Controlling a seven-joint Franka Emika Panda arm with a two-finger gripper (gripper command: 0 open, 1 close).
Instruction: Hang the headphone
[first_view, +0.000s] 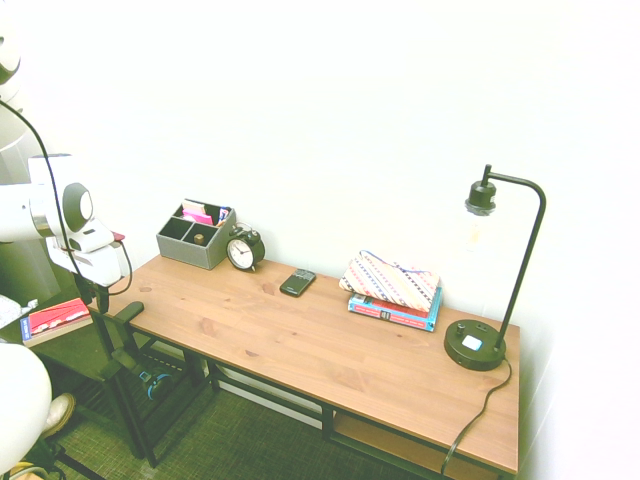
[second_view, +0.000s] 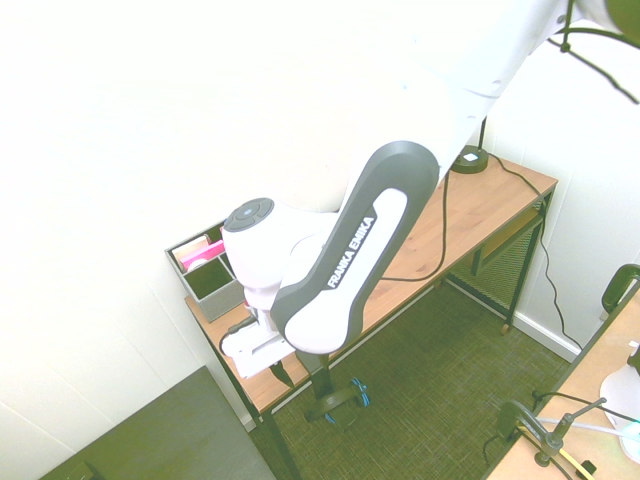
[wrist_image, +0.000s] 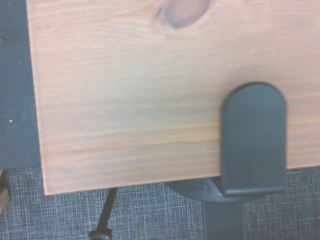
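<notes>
The headphone (first_view: 157, 384) hangs below the bench (first_view: 300, 335) on a black hanger (wrist_image: 254, 142) at its edge; only bits of blue and black show, much of it lost behind the hanger. The end effector (first_view: 95, 297) is above, apart from the headphone and with no visible hold on anything; how far open it is, I cannot tell. In the second exterior view the arm (second_view: 350, 265) hides the clock (first_view: 245, 248) and part of the organizer (second_view: 212, 285), and cuts across the lamp (second_view: 469, 160).
</notes>
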